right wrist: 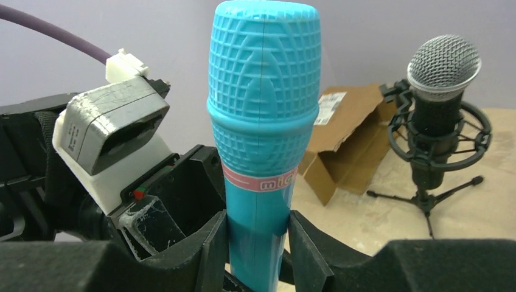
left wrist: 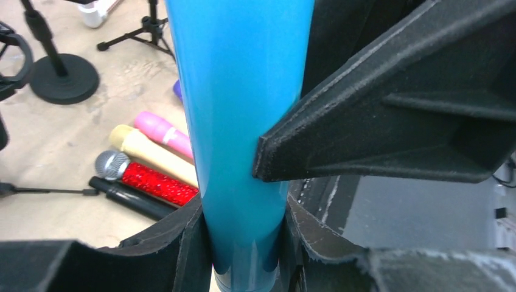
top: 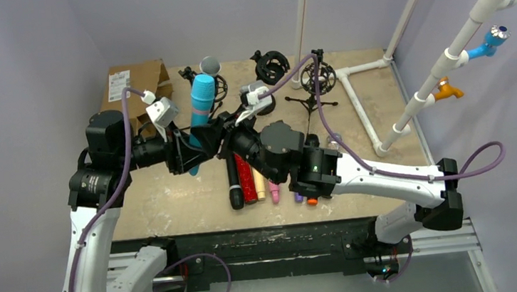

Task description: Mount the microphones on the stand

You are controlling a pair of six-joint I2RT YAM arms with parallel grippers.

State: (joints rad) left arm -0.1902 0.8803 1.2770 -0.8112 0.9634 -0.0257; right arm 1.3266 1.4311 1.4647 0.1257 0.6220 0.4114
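Observation:
A blue microphone stands upright above the table, gripped by my left arm. My left gripper is shut on its lower body; in the left wrist view its pads press both sides of the blue shaft. My right gripper is opening around the body just below the pink label, seen in the right wrist view under the ribbed blue head. Black, glittery red, cream and pink microphones lie in a row on the table. A silver-headed microphone sits in a shock-mount stand.
A brown cardboard box lies at the back left. Two empty shock-mount stands stand at the back. A white pipe frame runs along the right. A round-base stand shows in the left wrist view.

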